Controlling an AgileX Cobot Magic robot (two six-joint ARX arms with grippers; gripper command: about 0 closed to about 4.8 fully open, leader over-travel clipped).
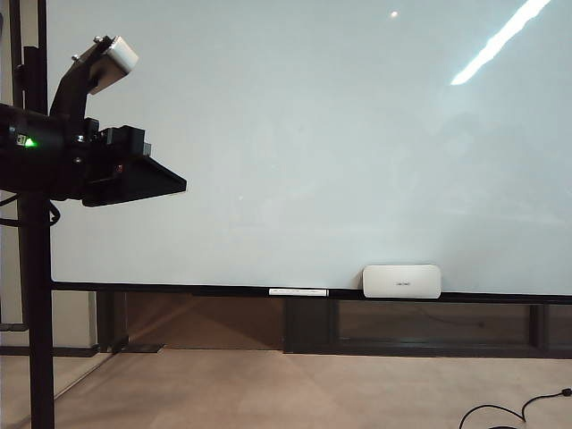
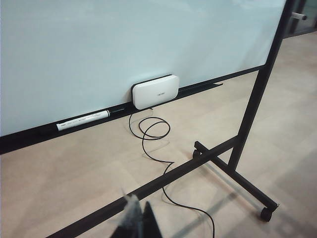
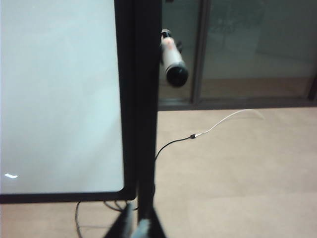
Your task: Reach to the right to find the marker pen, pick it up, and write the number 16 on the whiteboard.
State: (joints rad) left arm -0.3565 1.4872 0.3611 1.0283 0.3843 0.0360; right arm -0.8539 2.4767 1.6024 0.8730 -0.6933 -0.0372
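Left arm [image 1: 85, 165] pokes in from 9 o'clock in the outside shot, held about level. Left gripper [image 2: 134, 223] is just a sliver at 6 o'clock, jaws unreadable. Right gripper [image 3: 136, 223] shows only blurry fingertips, close together.

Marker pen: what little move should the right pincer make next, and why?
Probably ease the right pincer, close to the black post, toward the marker pen: the pen juts out beyond that post, ungrasped. The left pincer hangs facing the whiteboard.
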